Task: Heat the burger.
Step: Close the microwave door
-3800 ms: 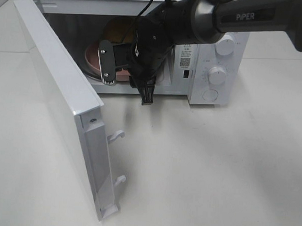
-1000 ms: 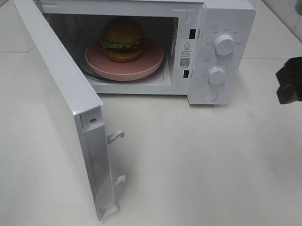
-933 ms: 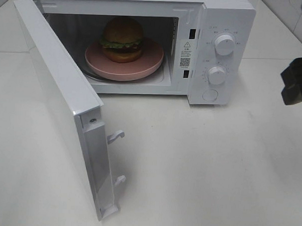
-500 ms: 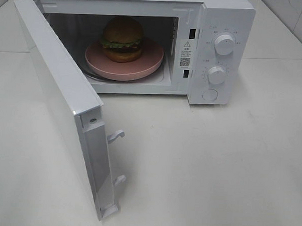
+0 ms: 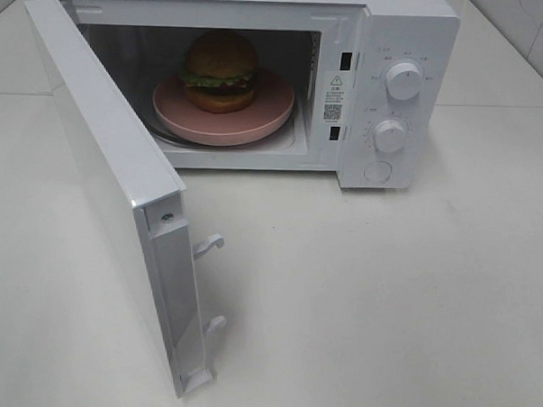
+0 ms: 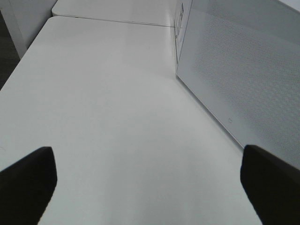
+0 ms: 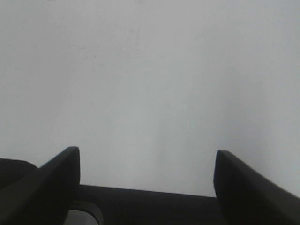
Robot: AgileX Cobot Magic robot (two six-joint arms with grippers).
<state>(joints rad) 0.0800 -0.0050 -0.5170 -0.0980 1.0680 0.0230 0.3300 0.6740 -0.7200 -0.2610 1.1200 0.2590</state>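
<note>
Holding the burger (image 5: pixel 221 71) on a pink plate (image 5: pixel 268 113), the microwave (image 5: pixel 410 29) gapes; left gripper (image 6: pixel 150 187), right gripper (image 7: pixel 145 161) spread.

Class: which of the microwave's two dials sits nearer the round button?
The lower dial, directly above the button; the upper dial sits farther up.

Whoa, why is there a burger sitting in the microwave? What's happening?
The burger sits on a pink plate inside the microwave, and the door is wide open. Nothing is touching any of it right now. The left gripper hangs open and empty over the table by the outside of the door. The right gripper is open and empty too, over the table. The door is not yet shut, so heating hasn't started.
</note>
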